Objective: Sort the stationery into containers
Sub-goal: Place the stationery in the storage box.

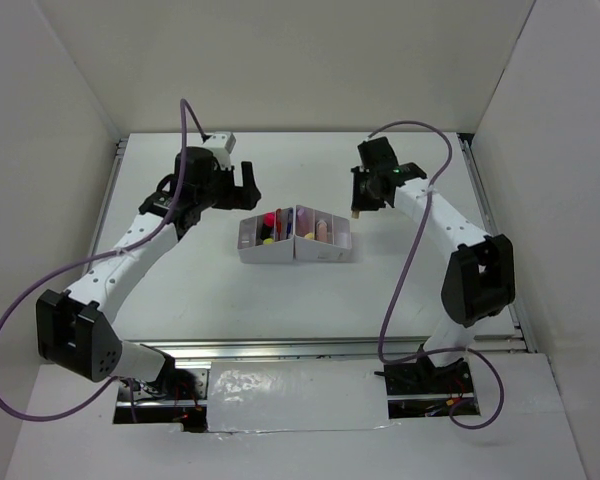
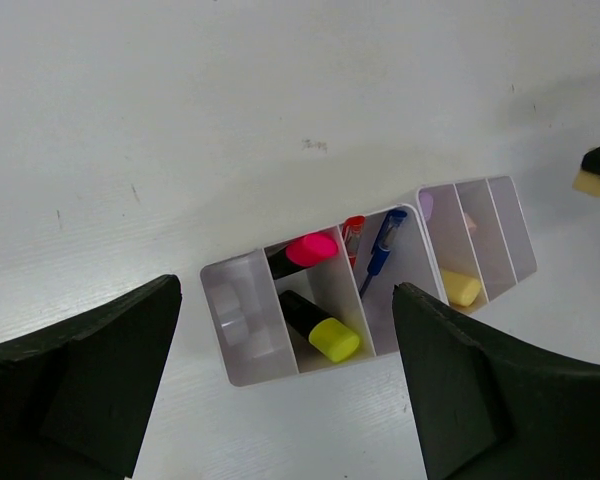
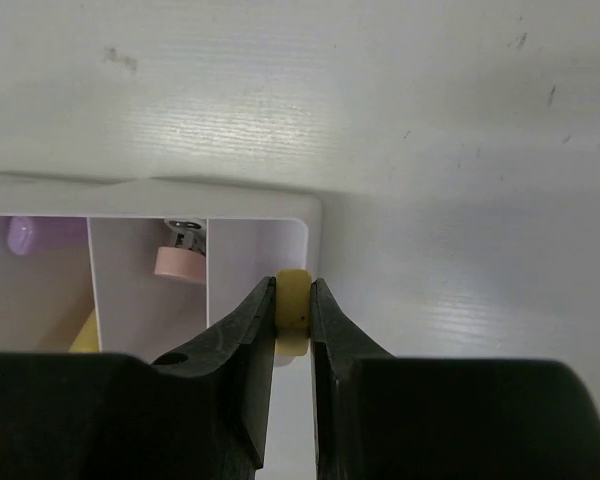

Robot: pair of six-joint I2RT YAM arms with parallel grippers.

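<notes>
Overhead, right end effector (image 3: 294, 288) pinching tan eraser (image 3: 293, 315) above organiser (image 3: 180, 187) edge, left end effector (image 2: 285, 300) wide open, angled downward.

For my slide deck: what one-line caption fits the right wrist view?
Right gripper pinching a tan eraser beside the white organiser's end compartment.

Left arm (image 1: 130, 250) and right arm (image 1: 450, 225): white tubular links joined by black boxy joint housings. Each carries a purple cable (image 1: 186, 130) running in loose loops between the base at 6 o'clock and the wrist. A small white camera block (image 1: 220, 143) sits on the 12 o'clock side of the left wrist. The right wrist shows a green indicator light (image 1: 395, 172). Left gripper (image 2: 285, 300) and right gripper (image 3: 293, 300): matte black, wedge-shaped fingers.
</notes>
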